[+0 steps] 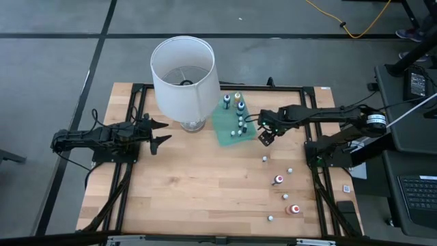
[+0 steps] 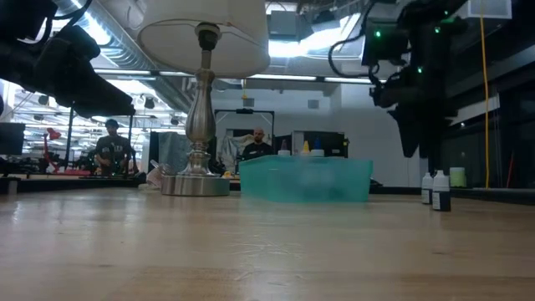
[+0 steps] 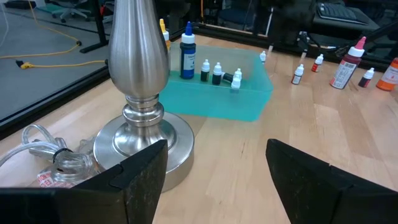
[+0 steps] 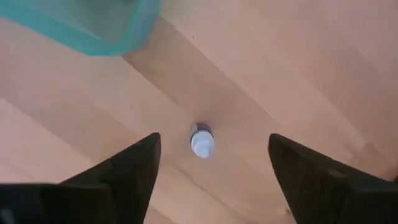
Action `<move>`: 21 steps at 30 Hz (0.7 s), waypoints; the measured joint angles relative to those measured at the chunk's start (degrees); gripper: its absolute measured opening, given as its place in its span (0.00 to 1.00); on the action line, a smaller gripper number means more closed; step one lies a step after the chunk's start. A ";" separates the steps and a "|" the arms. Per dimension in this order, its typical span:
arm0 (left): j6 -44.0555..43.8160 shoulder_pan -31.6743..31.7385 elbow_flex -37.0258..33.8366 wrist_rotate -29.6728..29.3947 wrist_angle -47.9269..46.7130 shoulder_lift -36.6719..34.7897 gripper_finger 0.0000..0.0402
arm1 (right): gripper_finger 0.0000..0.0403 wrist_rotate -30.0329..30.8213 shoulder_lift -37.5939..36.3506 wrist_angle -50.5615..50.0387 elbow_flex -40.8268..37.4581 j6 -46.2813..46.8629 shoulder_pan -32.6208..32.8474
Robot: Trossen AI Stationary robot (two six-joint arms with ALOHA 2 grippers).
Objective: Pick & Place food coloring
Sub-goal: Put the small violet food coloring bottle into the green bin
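I am holding the right claw point(image 4: 211, 168) open above a white-capped food coloring bottle point(image 4: 202, 140) standing on the bench point(image 1: 198, 191), just off the green tray's point(image 1: 229, 126) edge near the bench's right side. More bottles are sitting inside the tray. I am holding the left claw point(image 3: 214, 180) open beside the lamp point(image 1: 183, 78).

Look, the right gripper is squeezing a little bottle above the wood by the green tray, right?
Not squeezing. In the right wrist view the right gripper is open, and the little bottle stands free on the wood between its fingers, beside the green tray.
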 joint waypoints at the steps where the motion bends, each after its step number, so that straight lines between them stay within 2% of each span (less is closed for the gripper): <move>1: 0.00 -0.01 0.01 0.00 0.01 -0.01 0.67 | 0.74 0.00 0.00 1.50 -1.06 0.02 0.00; 12: 0.00 0.01 0.00 0.00 0.00 0.00 0.67 | 0.70 -3.04 0.81 12.34 -9.72 1.42 0.90; 21: 0.00 0.01 0.00 0.02 0.01 -0.01 0.66 | 0.68 -3.17 2.01 13.05 -10.97 1.20 1.01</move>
